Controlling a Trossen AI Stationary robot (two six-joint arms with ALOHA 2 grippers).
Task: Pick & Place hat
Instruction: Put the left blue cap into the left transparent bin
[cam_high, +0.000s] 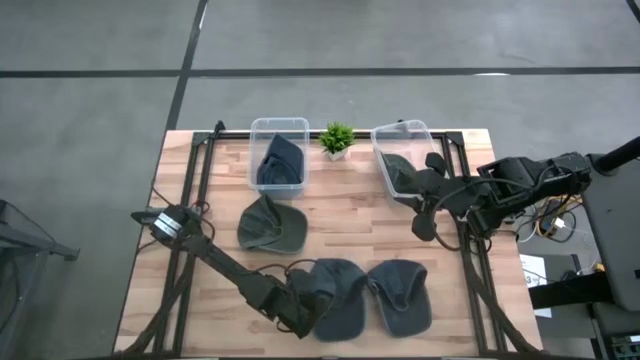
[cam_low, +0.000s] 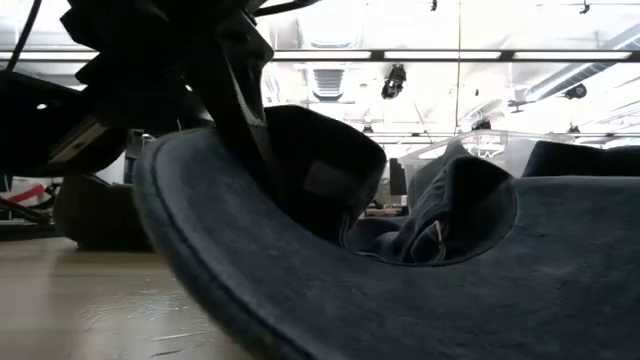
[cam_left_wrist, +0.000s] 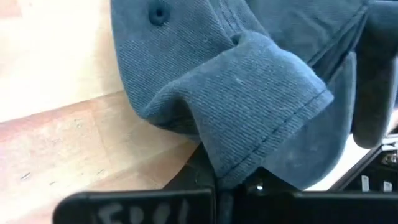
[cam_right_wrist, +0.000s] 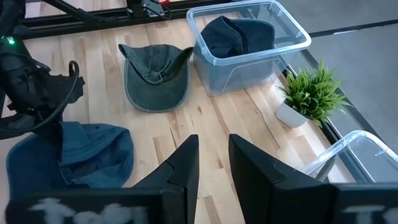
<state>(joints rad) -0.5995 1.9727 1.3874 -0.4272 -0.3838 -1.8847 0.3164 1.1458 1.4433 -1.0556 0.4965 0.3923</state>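
Our left gripper (cam_high: 297, 318) is clenched on the blue cap (cam_high: 335, 295) at the table's (cam_high: 350, 215) six o'clock edge, which we judge soft, light and best pinched by its folded brim, while our right gripper (cam_high: 424, 222) waits parted at three o'clock.

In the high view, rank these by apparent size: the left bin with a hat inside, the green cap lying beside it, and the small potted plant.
Largest to smallest in the high view:
1. green cap and left bin: too alike in footprint to rank.
2. potted plant, clearly the smallest.
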